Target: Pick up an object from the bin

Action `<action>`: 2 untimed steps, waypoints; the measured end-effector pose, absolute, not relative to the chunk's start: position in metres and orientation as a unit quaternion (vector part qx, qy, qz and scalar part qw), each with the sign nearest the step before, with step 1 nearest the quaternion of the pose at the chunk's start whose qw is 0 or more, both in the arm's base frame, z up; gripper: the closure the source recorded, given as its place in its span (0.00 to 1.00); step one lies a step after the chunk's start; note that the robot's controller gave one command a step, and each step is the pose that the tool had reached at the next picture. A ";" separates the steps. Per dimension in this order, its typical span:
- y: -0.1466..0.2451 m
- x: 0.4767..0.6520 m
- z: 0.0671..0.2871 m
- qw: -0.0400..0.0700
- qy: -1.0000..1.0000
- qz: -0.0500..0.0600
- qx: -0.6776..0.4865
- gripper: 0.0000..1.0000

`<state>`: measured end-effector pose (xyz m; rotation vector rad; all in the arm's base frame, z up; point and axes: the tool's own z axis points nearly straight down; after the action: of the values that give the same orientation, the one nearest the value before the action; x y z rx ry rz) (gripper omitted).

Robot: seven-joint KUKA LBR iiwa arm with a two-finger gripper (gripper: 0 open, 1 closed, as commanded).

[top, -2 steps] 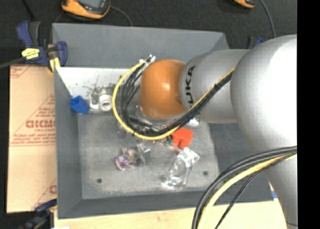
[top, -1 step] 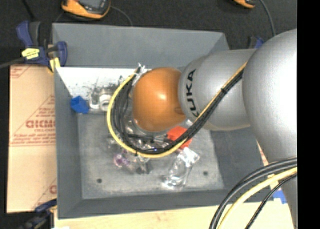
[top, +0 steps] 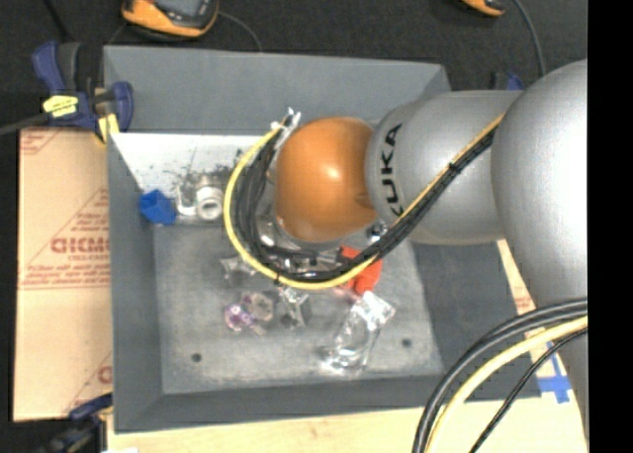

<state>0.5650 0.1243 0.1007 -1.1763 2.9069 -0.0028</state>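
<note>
My gripper hangs under the arm's orange cover, low over the middle of the bin floor. Just to its left lies a small clear purple piece, very close to it. A clear crumpled plastic piece lies to its lower right. A red-orange thing pokes out from under the arm on the right, partly hidden. The view does not show whether anything sits in the gripper.
A blue block and a silver-white roll-like thing lie by the bin's back left wall. The arm and its yellow and black cables cover the bin's centre and right side.
</note>
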 end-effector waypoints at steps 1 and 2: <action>0.133 0.554 0.070 0.000 0.951 0.001 -0.309 0.00; 0.133 0.555 0.070 0.001 0.951 0.001 -0.308 0.00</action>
<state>0.5549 0.1329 0.0703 -0.9675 2.9863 0.0043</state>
